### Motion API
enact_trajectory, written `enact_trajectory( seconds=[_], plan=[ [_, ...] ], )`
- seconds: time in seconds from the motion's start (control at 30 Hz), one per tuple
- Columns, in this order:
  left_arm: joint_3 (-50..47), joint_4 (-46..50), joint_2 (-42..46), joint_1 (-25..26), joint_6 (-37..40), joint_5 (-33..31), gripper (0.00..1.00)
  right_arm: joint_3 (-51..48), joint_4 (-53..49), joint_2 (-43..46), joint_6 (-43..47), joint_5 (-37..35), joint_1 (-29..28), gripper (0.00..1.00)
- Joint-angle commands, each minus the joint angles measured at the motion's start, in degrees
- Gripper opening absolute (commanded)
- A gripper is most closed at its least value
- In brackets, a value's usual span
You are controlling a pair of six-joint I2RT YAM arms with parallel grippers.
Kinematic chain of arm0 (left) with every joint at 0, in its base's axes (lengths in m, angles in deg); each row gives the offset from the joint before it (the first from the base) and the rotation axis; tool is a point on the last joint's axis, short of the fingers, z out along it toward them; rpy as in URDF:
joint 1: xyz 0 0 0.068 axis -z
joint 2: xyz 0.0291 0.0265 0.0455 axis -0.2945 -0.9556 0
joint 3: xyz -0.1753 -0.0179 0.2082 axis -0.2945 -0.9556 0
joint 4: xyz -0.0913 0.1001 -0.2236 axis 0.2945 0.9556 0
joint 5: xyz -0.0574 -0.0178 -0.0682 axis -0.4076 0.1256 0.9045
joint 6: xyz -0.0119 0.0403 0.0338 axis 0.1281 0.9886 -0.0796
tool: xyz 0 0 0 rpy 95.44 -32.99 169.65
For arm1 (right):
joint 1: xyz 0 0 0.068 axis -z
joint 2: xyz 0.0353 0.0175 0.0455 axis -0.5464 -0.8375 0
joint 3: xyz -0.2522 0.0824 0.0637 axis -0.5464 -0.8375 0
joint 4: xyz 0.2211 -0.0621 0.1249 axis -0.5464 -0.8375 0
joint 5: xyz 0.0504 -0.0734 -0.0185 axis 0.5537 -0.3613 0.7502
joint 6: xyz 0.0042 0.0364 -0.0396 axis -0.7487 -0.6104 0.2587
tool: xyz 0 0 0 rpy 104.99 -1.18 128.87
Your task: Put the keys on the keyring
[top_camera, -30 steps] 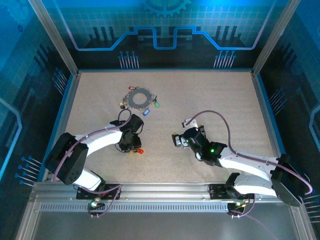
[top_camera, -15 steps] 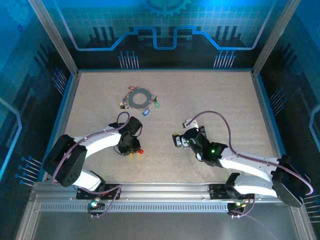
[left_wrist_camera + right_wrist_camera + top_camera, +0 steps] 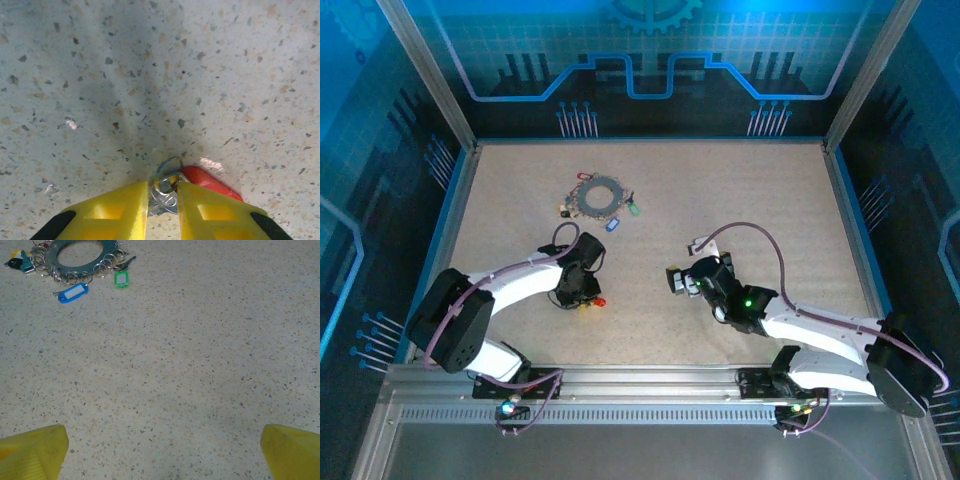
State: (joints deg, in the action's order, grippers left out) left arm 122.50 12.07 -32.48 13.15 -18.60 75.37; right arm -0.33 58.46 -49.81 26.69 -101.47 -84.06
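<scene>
The left tool (image 3: 163,186) was closing on the metal loop of the red key (image 3: 210,181), low on the tabletop (image 3: 740,190). Farther back lay the keyring (image 3: 586,196), other keys (image 3: 73,292) clustered round it. The right tool (image 3: 160,445) gaped wide, grasping nothing.

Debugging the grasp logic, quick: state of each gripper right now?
Left gripper: part open, closing on the red key, at its metal loop.
Right gripper: open, holding nothing.

Tabletop (image 3: 720,190): beige, dark-speckled, matte. Blue rim (image 3: 650,139) along far edge. Alu posts (image 3: 425,70) at far corners, L + R. Backdrop (image 3: 640,60): blue circuit-line print w/ gear motif top centre. Ribbed metal rail (image 3: 640,412) along near edge.
</scene>
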Motion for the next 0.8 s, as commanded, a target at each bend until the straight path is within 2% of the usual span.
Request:
enact_trajectory(
  seconds=[0.0, 0.23, 0.4, 0.77],
  plan=[
    [1.8, 1.7, -0.6, 0.5, 1.2, -1.5, 0.24, -1.1, 1.0, 1.2, -1.0, -1.1, 0.6, 1.00],
    [3.3, 3.2, -0.8, 0.5, 3.4, -3.0, 0.23, -1.6, 1.2, 1.7, -1.3, -0.7, 1.0, 1.00],
    [4.1, 3.7, -1.6, 0.5, 4.1, -3.4, 0.19, -1.7, 1.3, 1.9, -1.4, -0.4, 1.2, 1.00],
    [3.3, 2.4, -3.0, 0.5, 3.8, -1.9, 0.22, -2.5, 1.4, 2.8, -2.0, 0.0, 1.9, 1.00]
  ],
)
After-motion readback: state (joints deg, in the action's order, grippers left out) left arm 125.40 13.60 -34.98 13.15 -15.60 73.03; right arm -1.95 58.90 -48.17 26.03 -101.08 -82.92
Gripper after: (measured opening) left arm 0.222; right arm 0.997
